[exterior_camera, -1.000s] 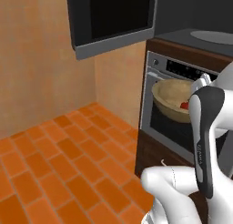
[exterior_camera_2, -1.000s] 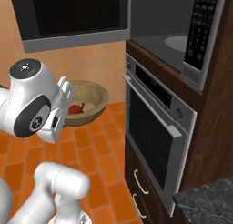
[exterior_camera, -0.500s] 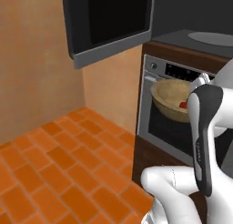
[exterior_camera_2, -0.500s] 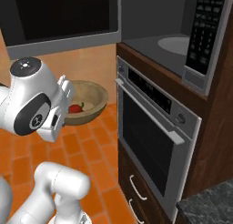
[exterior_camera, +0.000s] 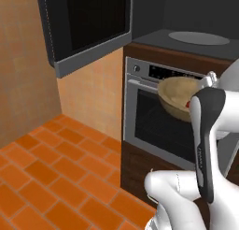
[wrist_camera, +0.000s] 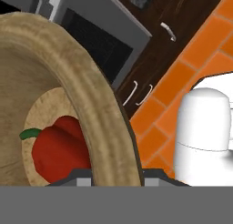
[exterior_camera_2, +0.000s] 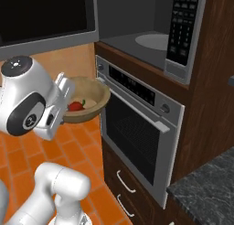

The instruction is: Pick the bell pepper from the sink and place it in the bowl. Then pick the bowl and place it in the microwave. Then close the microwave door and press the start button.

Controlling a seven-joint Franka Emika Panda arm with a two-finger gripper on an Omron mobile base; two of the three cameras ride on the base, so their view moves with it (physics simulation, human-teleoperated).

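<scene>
the end effector (wrist_camera: 113, 175) is clamped on the rim of the bowl (exterior_camera_2: 87, 100), held aloft before the oven (exterior_camera_2: 137, 128); the bell pepper (wrist_camera: 57, 148) lies inside, just beside the fingers.

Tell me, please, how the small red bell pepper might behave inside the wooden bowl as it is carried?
The shiny, roundish red bell pepper lies loose in the tan wooden bowl, so it would probably roll or slide if tilted. The bowl's thick raised rim should likely contain it.
</scene>
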